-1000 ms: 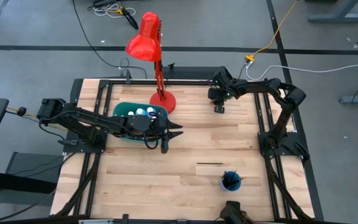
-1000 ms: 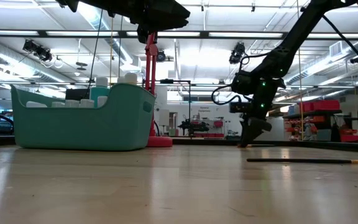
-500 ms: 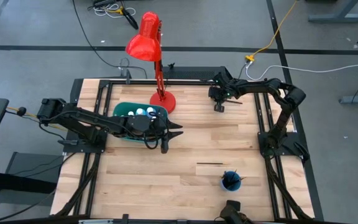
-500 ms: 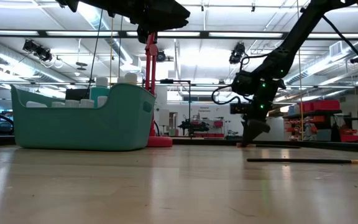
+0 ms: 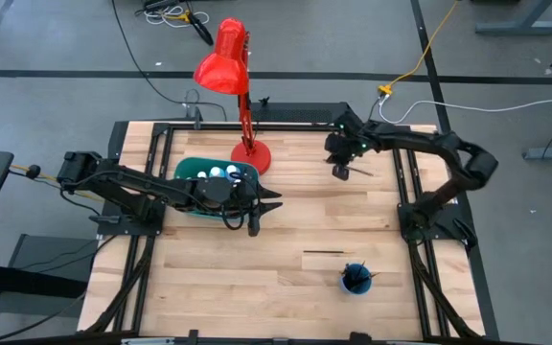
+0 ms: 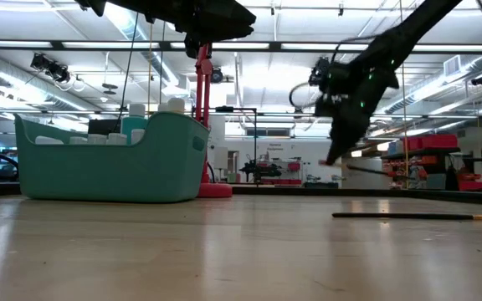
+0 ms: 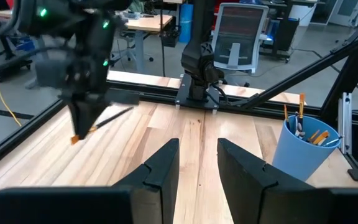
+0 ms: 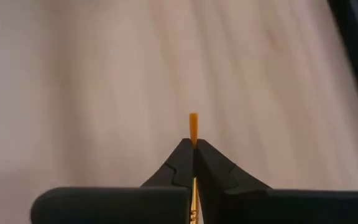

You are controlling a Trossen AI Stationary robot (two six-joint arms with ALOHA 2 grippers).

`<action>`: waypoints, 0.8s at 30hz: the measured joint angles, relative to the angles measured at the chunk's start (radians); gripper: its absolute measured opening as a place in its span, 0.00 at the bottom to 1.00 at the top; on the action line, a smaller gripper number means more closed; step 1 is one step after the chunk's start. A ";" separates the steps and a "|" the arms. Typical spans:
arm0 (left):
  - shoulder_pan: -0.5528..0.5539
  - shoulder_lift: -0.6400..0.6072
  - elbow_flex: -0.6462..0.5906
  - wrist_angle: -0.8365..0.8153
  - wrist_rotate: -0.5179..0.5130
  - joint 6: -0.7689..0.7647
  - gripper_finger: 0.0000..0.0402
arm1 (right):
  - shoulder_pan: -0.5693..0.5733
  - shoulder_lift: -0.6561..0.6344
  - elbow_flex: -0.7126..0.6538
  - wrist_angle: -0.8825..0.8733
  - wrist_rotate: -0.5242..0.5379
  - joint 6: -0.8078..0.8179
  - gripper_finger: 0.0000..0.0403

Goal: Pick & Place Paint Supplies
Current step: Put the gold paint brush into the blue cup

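My right gripper (image 5: 340,171) hangs over the table's far right part, shut on a thin dark paintbrush (image 5: 360,173) with an orange end (image 7: 74,139). A second paintbrush (image 5: 324,252) lies flat on the wood nearer the front. The teal bin (image 5: 188,171) at the left holds white-capped paint bottles (image 5: 220,172). My left gripper (image 5: 274,202) stays just right of the bin, above the table, its fingers (image 7: 166,163) open with nothing between them. My right gripper pinches the paintbrush between its two fingertips close to its orange end (image 8: 193,124), which pokes out just past them. The fingers come from above, slanting down. The long handle (image 6: 366,167) sticks out sideways, near level, and the brush is lifted clear of the table.
A red desk lamp (image 5: 242,96) stands on its base behind the bin. A small blue cup (image 5: 356,280) with brushes in it stands at the near right. Bare wood lies between the bin and the cup. Black frame rails (image 5: 405,192) run along the table's edges.
My right gripper has risen from the table's far right part and rolled a little. The paintbrush that lay on the wood there has come up with it and now hangs clear. My left arm has kept still.
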 joint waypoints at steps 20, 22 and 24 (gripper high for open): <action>-0.038 0.000 0.000 -0.001 0.000 -0.008 0.28 | 0.593 -0.443 -0.001 0.031 -0.242 0.452 0.02; -0.039 0.000 0.000 -0.001 0.000 -0.011 0.28 | 0.669 -0.474 -0.001 0.084 -0.202 0.493 0.02; -0.040 0.000 0.000 -0.001 0.000 -0.018 0.28 | 0.746 -0.491 -0.001 0.134 -0.150 0.531 0.02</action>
